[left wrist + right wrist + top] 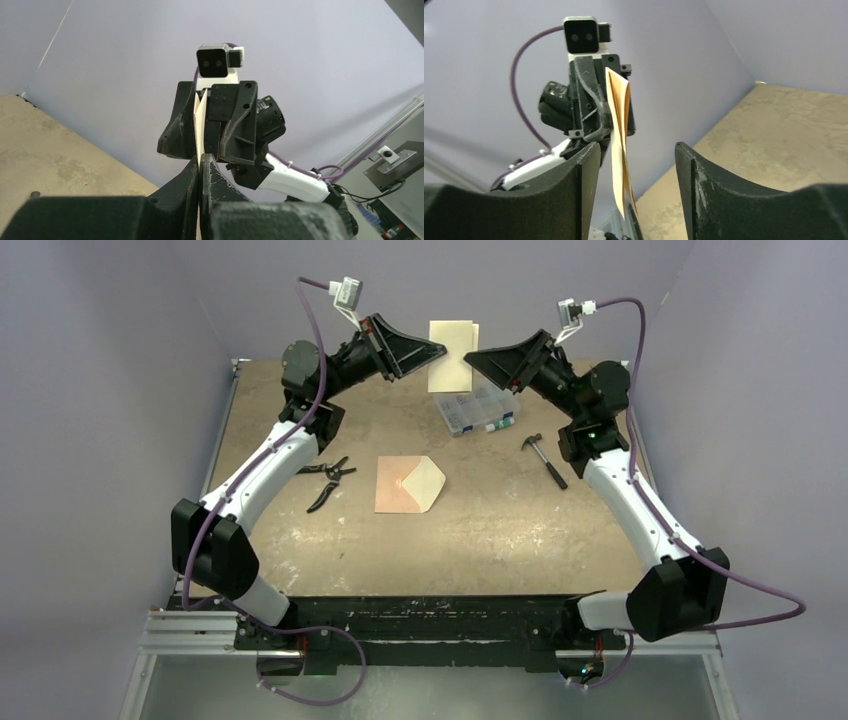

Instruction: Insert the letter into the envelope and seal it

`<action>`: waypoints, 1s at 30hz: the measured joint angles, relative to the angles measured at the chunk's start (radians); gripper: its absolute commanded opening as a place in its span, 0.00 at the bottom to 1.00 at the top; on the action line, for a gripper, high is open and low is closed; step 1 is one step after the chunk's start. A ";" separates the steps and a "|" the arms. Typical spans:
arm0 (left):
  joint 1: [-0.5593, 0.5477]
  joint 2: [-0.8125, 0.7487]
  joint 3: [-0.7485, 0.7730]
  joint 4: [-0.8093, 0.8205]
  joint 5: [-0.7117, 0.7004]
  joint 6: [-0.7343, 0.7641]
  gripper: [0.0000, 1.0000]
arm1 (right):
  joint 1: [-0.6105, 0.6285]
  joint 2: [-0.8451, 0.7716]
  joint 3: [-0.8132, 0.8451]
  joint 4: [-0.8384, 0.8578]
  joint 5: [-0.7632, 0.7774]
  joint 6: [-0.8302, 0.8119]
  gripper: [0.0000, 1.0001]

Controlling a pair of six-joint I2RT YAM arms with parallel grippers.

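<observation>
The letter [453, 355], a folded salmon-tan sheet, hangs in the air above the table's far side. My left gripper [438, 348] is shut on its left edge; in the left wrist view the letter [199, 122] stands edge-on between the closed fingertips of my left gripper [201, 159]. My right gripper [470, 362] is open, its jaws on either side of the sheet's right edge without touching. In the right wrist view the letter [619, 145] shows two layers, left of the middle of my right gripper [635, 147]. The envelope [408, 485] lies mid-table, flap open to the right.
Black-handled shears [330, 480] lie left of the envelope. A hammer [545, 459] lies to the right near the right arm. A clear plastic parts box [478, 410] sits below the held letter. Purple walls close in the back and sides.
</observation>
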 measured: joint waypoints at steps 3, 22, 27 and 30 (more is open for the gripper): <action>0.000 0.000 0.000 0.018 0.000 -0.022 0.03 | 0.000 0.011 -0.039 0.119 -0.044 0.081 0.41; 0.035 0.023 0.059 0.016 -0.004 -0.035 0.24 | 0.000 0.068 -0.047 0.305 -0.182 0.193 0.00; 0.043 0.023 0.072 -0.018 -0.003 -0.011 0.00 | 0.000 0.085 -0.024 0.274 -0.231 0.153 0.11; 0.042 0.023 0.072 -0.029 -0.001 -0.006 0.00 | 0.000 0.100 -0.011 0.260 -0.256 0.140 0.42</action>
